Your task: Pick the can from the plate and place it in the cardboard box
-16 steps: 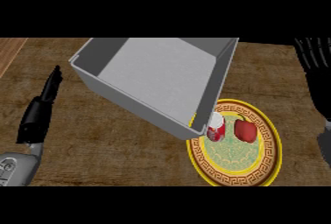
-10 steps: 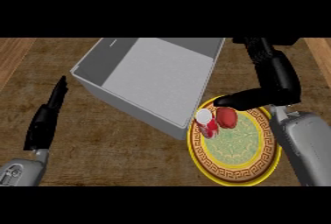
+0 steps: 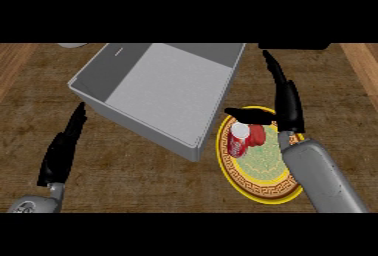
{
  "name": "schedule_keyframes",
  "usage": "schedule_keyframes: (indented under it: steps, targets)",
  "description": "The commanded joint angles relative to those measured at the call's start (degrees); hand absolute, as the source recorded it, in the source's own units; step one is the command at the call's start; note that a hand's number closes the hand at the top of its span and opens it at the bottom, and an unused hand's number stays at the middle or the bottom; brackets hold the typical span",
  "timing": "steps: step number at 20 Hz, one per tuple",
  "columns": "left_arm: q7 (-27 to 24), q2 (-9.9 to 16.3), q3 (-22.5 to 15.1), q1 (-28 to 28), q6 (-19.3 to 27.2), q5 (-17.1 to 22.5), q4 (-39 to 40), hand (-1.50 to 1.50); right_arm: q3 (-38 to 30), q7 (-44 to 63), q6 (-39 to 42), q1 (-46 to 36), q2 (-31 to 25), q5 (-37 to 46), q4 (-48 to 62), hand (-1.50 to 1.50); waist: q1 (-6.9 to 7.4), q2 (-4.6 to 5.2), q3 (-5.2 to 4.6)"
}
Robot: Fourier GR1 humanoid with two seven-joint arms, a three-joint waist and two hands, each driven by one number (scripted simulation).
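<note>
Right hand [image 3: 284, 102] is held spread above the plate's [image 3: 258, 187] far rim, thumb just over the can [image 3: 244, 139], which stands ungrasped; lifting and boxing [image 3: 159, 87] remain. Left hand [image 3: 63, 150] rests straight.

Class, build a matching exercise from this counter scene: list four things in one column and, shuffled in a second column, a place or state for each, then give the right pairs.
Things:
1. can
2. cardboard box
3. left hand
4. right hand

Places or states:
A. open-topped, nothing inside, left of the plate
B. standing upright on the plate
C. fingers straight, at the view's left, apart from the box
D. above the plate, thumb stretched out over the can

Pairs: 1-B, 2-A, 3-C, 4-D
</note>
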Motion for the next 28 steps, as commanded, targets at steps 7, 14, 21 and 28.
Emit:
schedule_keyframes:
  steps: [7, 14, 21, 28]
  targets:
    - [4.29, 0.07, -0.32, 1.84, 0.75, -1.04, -4.59, 0.0, 9.75, 21.91, 23.63, -9.45, -13.61, 9.62, -1.02, -1.5, -0.61, -0.78, -0.04]
    - [4.45, 0.43, -0.19, 2.56, -0.47, -0.7, -4.81, 0.0, 16.24, 37.99, 49.42, -16.08, -13.62, 2.27, -2.41, -1.5, -0.1, -0.61, -0.09]
    - [1.68, 0.79, 2.04, 5.81, -1.54, -0.53, -5.12, 0.0, 15.81, 54.34, 57.64, -16.02, -6.22, -3.56, -6.21, -1.5, -0.68, -0.36, 0.09]
    - [2.43, -1.27, 1.28, 5.72, -0.76, -3.21, -6.23, 0.0, 18.22, 55.75, 52.1, -13.82, -0.99, 3.81, -2.72, -1.5, -0.57, -0.16, 0.12]
